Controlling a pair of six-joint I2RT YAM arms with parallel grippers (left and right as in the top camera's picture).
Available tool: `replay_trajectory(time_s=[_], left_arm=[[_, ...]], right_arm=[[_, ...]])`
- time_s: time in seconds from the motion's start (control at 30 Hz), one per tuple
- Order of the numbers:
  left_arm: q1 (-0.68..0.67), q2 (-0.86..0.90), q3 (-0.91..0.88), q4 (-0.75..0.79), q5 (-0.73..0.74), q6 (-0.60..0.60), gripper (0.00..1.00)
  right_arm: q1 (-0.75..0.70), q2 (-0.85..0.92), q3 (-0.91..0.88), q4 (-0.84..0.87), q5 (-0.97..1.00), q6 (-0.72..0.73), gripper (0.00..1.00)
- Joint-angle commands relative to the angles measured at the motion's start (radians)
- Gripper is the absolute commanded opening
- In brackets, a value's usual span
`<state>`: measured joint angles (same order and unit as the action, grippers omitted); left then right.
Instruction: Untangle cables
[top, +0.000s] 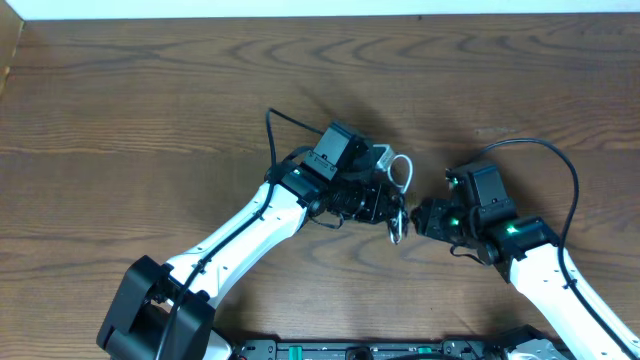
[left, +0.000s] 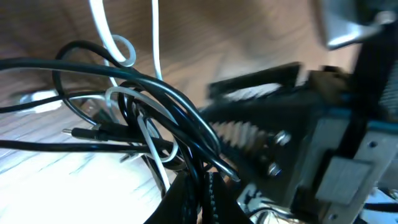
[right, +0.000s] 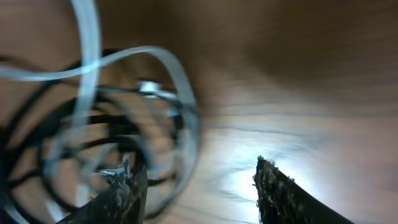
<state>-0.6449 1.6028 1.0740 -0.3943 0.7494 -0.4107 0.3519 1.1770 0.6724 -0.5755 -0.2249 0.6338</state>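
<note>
Progress: early, you have the cable bundle (top: 402, 172) not yet parted, white cable (left: 154, 56) and black cable (left: 176, 99) looped together | Where: centre of overhead frame, between the arms | left gripper (left: 198, 196): clamped on cable bundle | right gripper (right: 194, 165): jaws apart, empty | Left: separate both.

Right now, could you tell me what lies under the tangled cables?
Only the wooden table shows through the loops of the cables. From overhead the left gripper covers most of the bundle, so anything beneath that part is hidden.
</note>
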Motion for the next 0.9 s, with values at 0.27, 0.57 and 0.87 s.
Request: replay_trajectory(time_s=[0.27, 0.57, 0.87], left_arm=[[0.004, -0.010, 0.011, 0.063, 0.269, 0.109, 0.07], [0.004, -0.010, 0.011, 0.169, 0.448, 0.100, 0.07], [0.005, -0.010, 0.011, 0.144, 0.383, 0.130, 0.08]], right_arm=[[0.005, 0.002, -0.003, 0.050, -0.282, -0.021, 0.56], [0.005, 0.002, -0.003, 0.052, -0.211, -0.017, 0.56], [0.005, 0.002, -0.008, -0.058, 0.062, -0.018, 0.50]])
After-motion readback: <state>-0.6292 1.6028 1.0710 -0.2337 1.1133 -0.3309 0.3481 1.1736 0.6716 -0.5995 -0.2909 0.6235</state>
